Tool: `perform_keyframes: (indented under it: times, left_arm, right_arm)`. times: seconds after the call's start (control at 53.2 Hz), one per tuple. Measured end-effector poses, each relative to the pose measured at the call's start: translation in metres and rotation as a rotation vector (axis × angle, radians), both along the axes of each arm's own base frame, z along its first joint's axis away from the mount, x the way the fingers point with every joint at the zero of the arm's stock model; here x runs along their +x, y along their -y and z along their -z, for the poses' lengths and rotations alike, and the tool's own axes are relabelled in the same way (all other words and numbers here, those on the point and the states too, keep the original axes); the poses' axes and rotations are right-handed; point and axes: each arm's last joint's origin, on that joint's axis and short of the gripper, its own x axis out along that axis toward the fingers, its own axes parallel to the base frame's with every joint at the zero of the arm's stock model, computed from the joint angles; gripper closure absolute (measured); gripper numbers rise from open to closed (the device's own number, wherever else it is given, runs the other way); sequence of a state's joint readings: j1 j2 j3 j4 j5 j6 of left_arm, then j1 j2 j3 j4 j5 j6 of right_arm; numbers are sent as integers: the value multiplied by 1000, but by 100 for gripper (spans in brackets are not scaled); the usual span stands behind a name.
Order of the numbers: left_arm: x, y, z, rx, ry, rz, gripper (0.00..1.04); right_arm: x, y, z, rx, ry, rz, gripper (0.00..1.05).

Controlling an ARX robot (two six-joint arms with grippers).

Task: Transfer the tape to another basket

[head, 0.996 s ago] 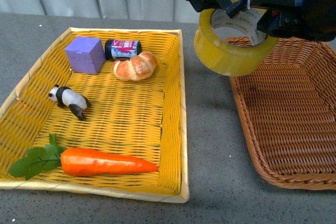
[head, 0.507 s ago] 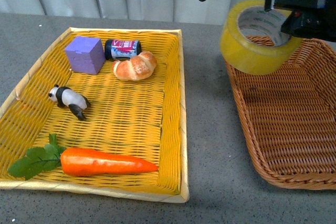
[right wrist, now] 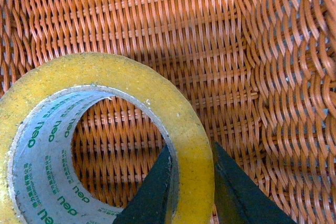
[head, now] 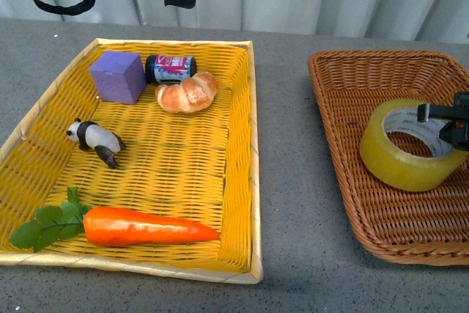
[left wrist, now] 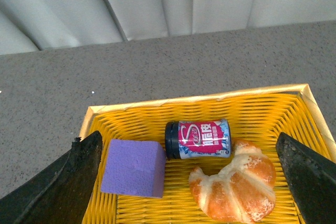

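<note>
While the wide roll of see-through yellow tape [head: 399, 163] sits low inside the deep brown woven basket [head: 399, 218], near the right edge of the grey bench [head: 293, 181], the right gripper [right wrist: 191, 150] is pinching it. One of its dark fingers [right wrist: 157, 182] is inside the ring and the other is outside, tight on the yellow wall. The roll leans a little. I cannot tell if it touches the basket bottom.

The job looks almost done. I think the step now is letting go. To do it well, the arm should go down slowly until the roll rests flat on the weave. Then the fingers should open wide. After that the arm should go straight up, so the inside finger does not hook the ring and pull it back out.

The left gripper [left wrist: 187, 137] hangs high by the far left corner of the bench. Its fingers are spread wide and it holds nothing.

Now let us count. I see one tape roll, one brown basket, and one flat bright yellow woven tray [head: 253, 144] on the left side of the bench. Five things lie in the tray: one purple block [head: 117, 76], one small dark can [head: 170, 68], one golden croissant [head: 187, 92], one little panda toy [head: 95, 139], and one orange carrot with green leaves [head: 146, 227].
</note>
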State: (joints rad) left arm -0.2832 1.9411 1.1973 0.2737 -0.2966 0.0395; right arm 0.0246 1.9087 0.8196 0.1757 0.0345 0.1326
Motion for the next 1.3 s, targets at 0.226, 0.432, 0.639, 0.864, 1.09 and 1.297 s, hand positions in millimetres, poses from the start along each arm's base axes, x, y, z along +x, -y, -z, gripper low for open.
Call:
perform_keyframes:
  times: [0.226,0.432,0.639,0.864,1.09,1.297]
  left_arm:
    - [-20,-10,-9,-40,74,-99,6]
    - [-37,-18,-14,-48,161,-228,6]
    - [-62,-33,-17,-177,377,-38,26]
    - [-121,-64,-7,-187,450,4,66]
    - [-169,-85,6,-179,436,1,101]
    - [-199,-93,9,-181,444,7,101]
  right_arm:
    - [-1,2,1,-11,17,-4,75]
    - [-8,6,-17,-49,126,10,41]
    - [-23,7,-25,-57,515,-61,36]
    - [-75,8,-53,-95,906,-62,75]
    - [-116,7,-58,-97,888,-69,104]
    - [-141,7,-63,-96,888,-70,104]
